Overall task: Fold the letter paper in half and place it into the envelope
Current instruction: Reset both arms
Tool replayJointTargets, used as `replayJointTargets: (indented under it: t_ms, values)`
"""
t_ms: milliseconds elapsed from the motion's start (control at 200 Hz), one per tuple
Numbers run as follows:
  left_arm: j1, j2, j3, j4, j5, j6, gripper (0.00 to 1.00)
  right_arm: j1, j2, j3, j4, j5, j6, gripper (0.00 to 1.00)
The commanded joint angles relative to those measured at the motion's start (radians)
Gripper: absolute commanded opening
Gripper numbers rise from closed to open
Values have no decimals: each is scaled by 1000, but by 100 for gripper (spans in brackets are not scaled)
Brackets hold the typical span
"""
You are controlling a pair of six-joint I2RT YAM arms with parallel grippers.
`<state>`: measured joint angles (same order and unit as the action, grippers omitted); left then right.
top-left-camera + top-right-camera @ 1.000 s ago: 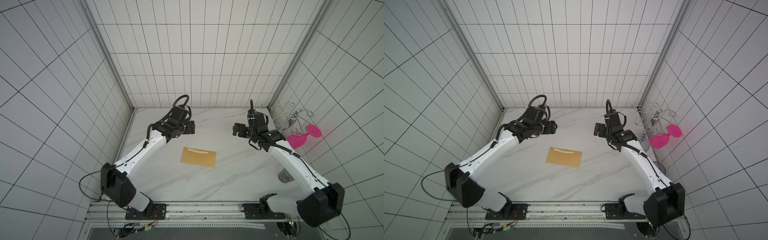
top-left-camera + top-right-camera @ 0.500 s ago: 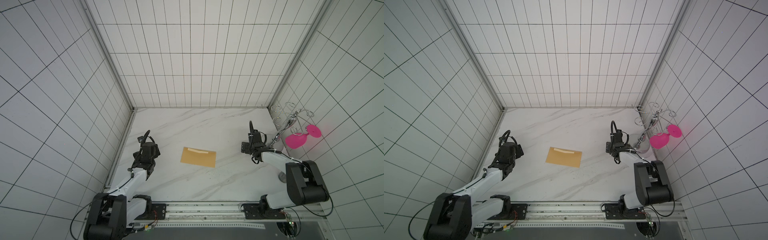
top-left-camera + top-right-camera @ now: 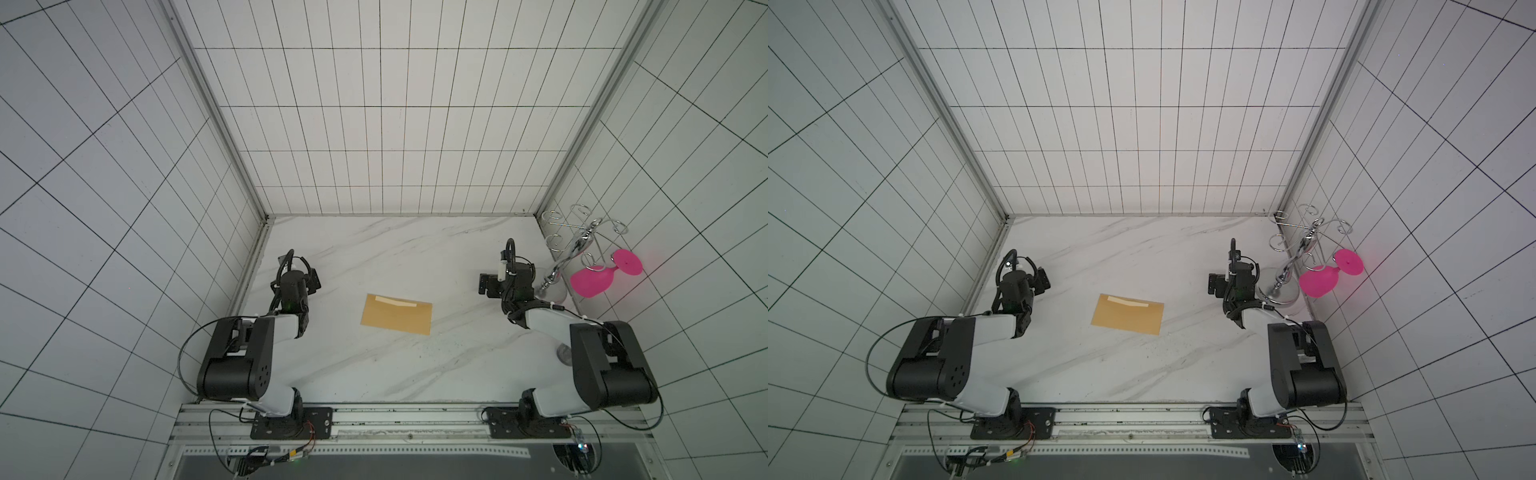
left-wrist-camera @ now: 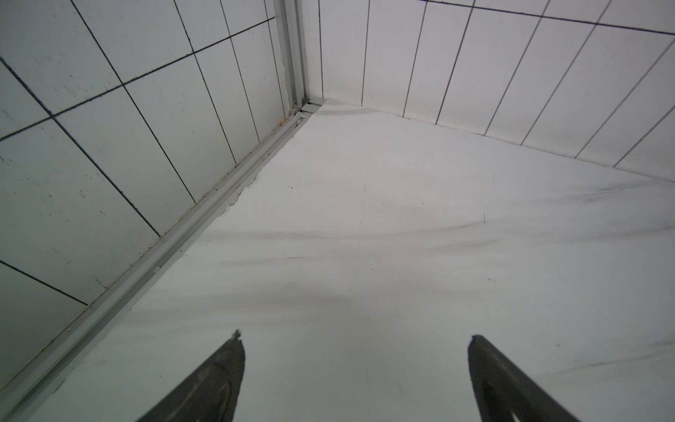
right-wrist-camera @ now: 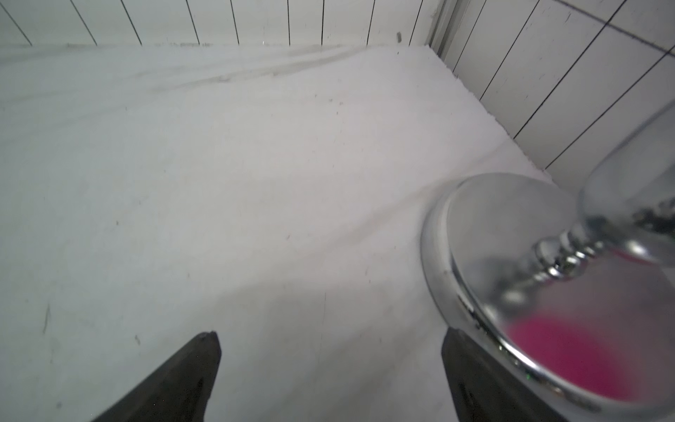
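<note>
Left fingers (image 4: 215, 380): spread wide, nothing btwn them, only bare marble-look worktop (image 4: 401, 237) under the gap; they face the far corner where the tiled side wall meets the back wall

Right fingers (image 5: 175, 380): also spread wide, holding nothing. One tip sits just beside the round chrome base (image 5: 485, 234) of a wire glass rack; can't tell if it touches. Pink blur reflects in that base

Outward: left arm (image 3: 266, 332) is folded low near the left wall, right arm (image 3: 548, 324) folded low near the right wall, the left well apart from the task things, the right close by the glass rack

The envelope (image 3: 397, 318) lies flat approx mid-worktop, btwn the two arms, touched by neither, long edges running roughly side to side w/ a slight skew; seen in both top views. A pale cream strip (image 3: 395, 301) runs along its far long edge, also in a top view (image 3: 1128, 301); can't tell if that's the letter paper's edge poking out or part of the flap

Far right corner: the glass rack (image 3: 575, 245) stands by the right wall w/ a pink glass (image 3: 592, 282) hanging upside-down from it, near the right wrist
</note>
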<state>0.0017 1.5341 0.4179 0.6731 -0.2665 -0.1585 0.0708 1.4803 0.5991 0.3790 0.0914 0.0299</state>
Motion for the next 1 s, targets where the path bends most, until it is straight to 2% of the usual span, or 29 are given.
replayJointTargets:
  t_ms: [0, 65, 130, 175, 230, 275, 335, 375, 425, 480, 565, 994]
  values:
    - [-1, -15, -93, 266, 141, 80, 93, -14, 13, -24, 135, -22, -77, 99]
    - [-2, 9, -77, 282, 119, 79, 96, -34, 43, -52, 226, 18, -39, 99]
    - [7, 19, -22, 191, 50, 32, 99, -47, 18, -127, 328, 35, -22, 99]
    - [37, 18, 5, 130, 73, -5, 99, -46, 15, -238, 516, 56, -16, 98]
    - [44, 18, -1, 143, 92, -3, 99, -34, 70, -354, 817, 98, -24, 99]
    - [41, 23, -5, 157, 92, 1, 99, 3, 84, -388, 897, 192, -35, 98]
    - [42, 24, 7, 137, 97, 8, 99, 18, 81, -349, 828, 235, -33, 99]
    - [39, 21, 14, 117, 92, 12, 98, 17, 71, -269, 660, 270, -13, 99]
    - [36, 19, 12, 116, 89, 14, 98, -14, 59, -176, 448, 198, 21, 99]
    - [35, 20, 9, 127, 91, 18, 98, -76, 60, -195, 490, 92, 42, 98]
    - [28, 21, 18, 113, 85, 27, 98, -59, 58, -191, 479, 126, 28, 99]
    - [4, 27, 31, 94, 38, 35, 99, -60, 60, -191, 485, 124, 30, 98]
